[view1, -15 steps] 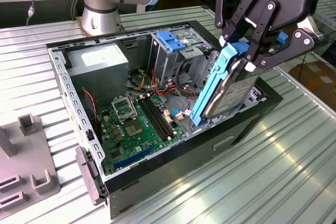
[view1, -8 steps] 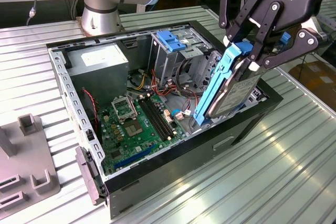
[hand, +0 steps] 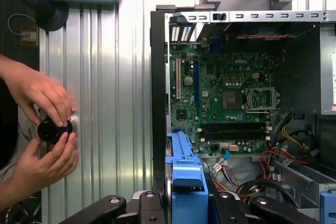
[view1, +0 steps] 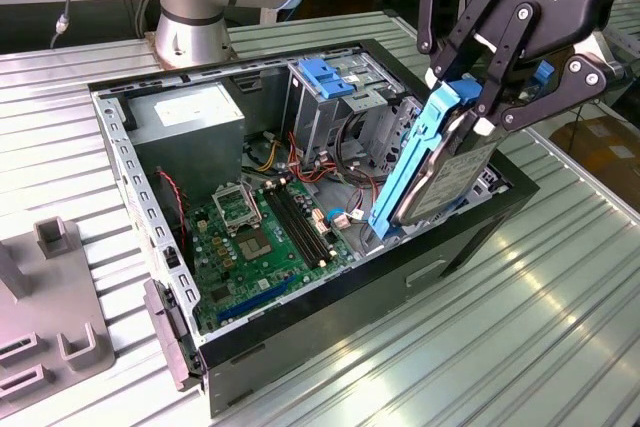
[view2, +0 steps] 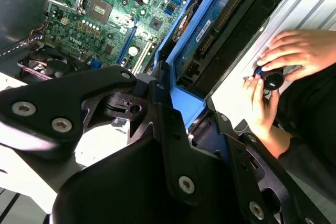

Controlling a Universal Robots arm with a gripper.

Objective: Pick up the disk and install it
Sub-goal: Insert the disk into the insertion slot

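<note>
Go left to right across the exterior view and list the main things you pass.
grey fixture block → power-supply box → blue latch on the drive cage → disk, clamped in the pincer

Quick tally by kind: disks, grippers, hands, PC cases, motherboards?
disk: 1
gripper: 1
hands: 2
case: 1
motherboard: 1
Total: 6

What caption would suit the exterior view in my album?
The gripper holds the blue-railed disk, tilted, over the open computer case.
</note>
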